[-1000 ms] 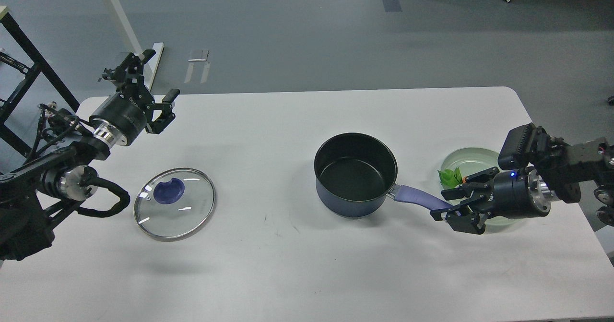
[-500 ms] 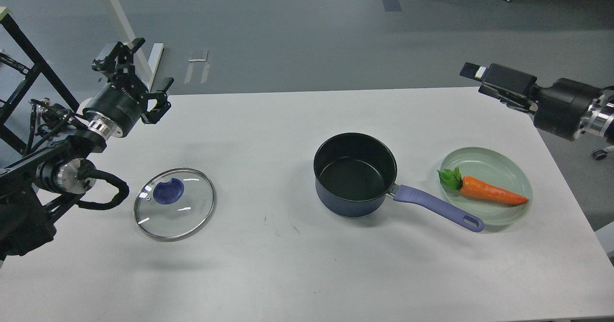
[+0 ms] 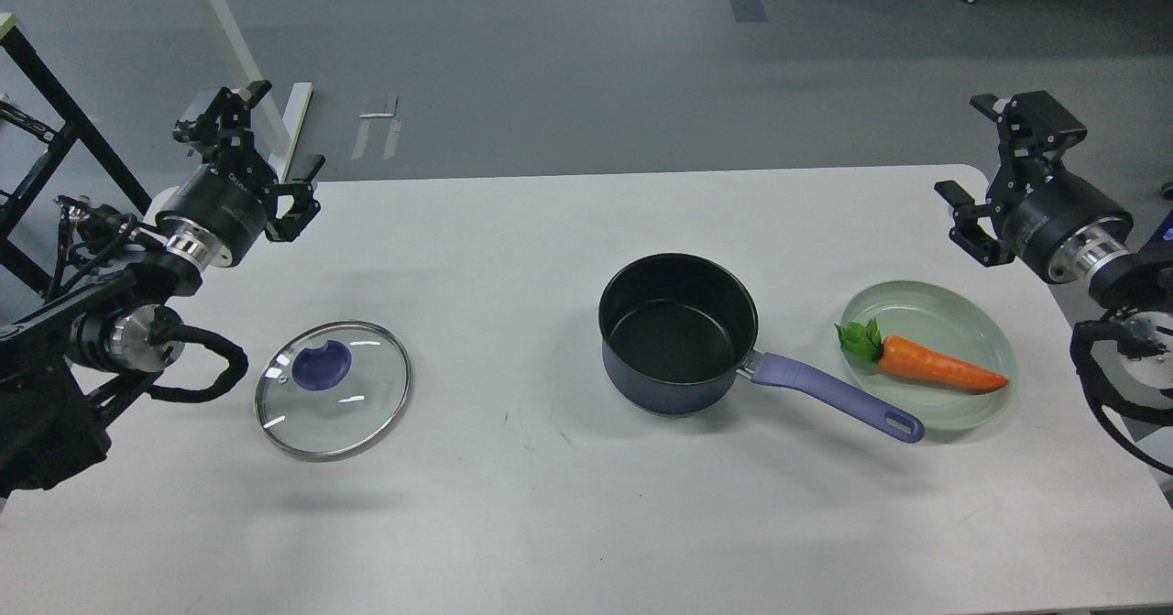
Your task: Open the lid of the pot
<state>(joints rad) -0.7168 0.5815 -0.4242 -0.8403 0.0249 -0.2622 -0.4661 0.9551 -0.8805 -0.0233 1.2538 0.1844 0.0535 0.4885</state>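
Note:
The pot lid (image 3: 334, 401), clear glass with a metal rim and a blue-purple knob, lies flat on the white table at the left. The pot (image 3: 678, 333) stands uncovered at the table's middle, black inside showing, its blue-purple handle (image 3: 829, 396) pointing right toward the plate. My left gripper (image 3: 261, 134) is open and empty, raised above the table's far left edge, well away from the lid. My right gripper (image 3: 994, 152) is open and empty, raised above the table's far right corner.
A pale green plate (image 3: 971, 322) holding an orange toy carrot (image 3: 935, 368) with green leaves sits right of the pot, next to the handle's end. A white table leg and a black frame stand beyond the table at the far left.
My right gripper let go of the pot handle, lifted up and back to the far right and turned. My left gripper drew back slightly to the far left. Pot and lid stayed put.

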